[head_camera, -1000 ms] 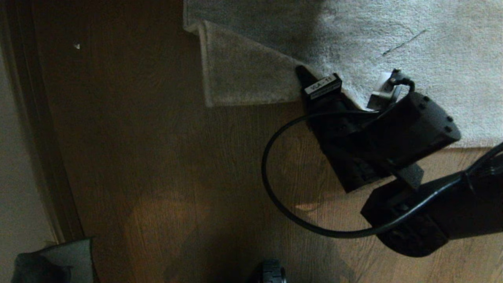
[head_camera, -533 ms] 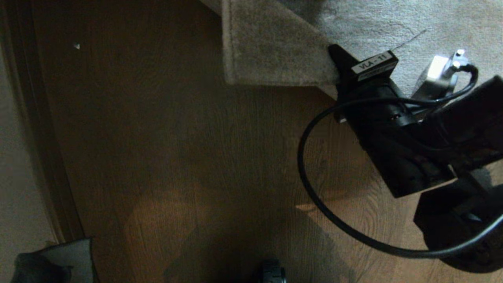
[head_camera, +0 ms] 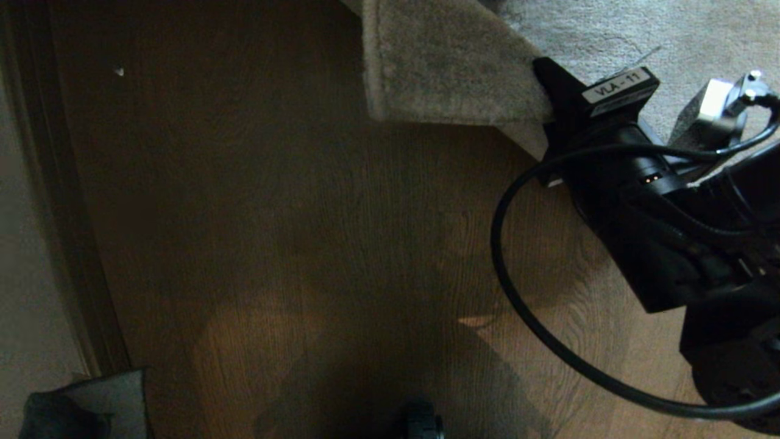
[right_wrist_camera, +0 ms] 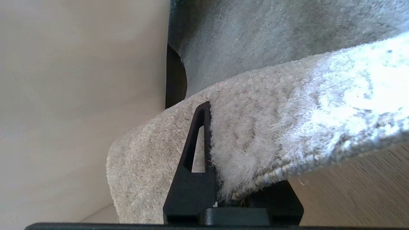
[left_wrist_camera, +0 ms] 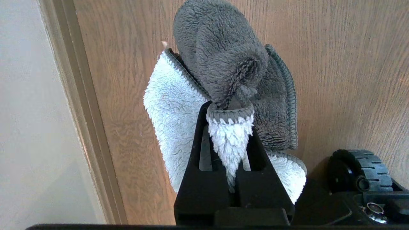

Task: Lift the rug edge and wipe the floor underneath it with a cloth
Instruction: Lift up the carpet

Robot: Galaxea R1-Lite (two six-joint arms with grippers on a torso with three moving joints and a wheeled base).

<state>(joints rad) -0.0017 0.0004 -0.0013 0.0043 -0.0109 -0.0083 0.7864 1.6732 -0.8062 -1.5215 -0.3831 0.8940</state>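
At the far left of the head view a pale wall (head_camera: 24,244) meets a dark skirting board (head_camera: 67,213) that runs along the left edge of the floor (head_camera: 274,231), brown wood-grain planks in dim light. In the near left corner of that view a grey shape shows, the cloth (head_camera: 91,402). The left wrist view gives it plainly: the left gripper (left_wrist_camera: 228,111) is pressed together on the cloth (left_wrist_camera: 223,80), a fluffy rag, dark grey on one face and pale blue-white on the other, bunched beyond the fingertips and hanging clear above the floor (left_wrist_camera: 335,64) beside the skirting board (left_wrist_camera: 83,111). A small black wheel (left_wrist_camera: 361,172) of the base sits near it.

A small pale speck (head_camera: 119,71) lies on the floor toward the far left. Further right, at the far edge of the floor, the rug edge (head_camera: 451,73) is folded up and back, its grey underside facing the camera. The right gripper (head_camera: 548,91) is pinching that fold at its right end, with a white label (head_camera: 618,85) on its body and a black cable (head_camera: 518,305) looping over the floor. In the right wrist view one finger (right_wrist_camera: 198,140) lies against the plush pile of the rug edge (right_wrist_camera: 271,134), and the hem hangs clear of the floor (right_wrist_camera: 367,191).
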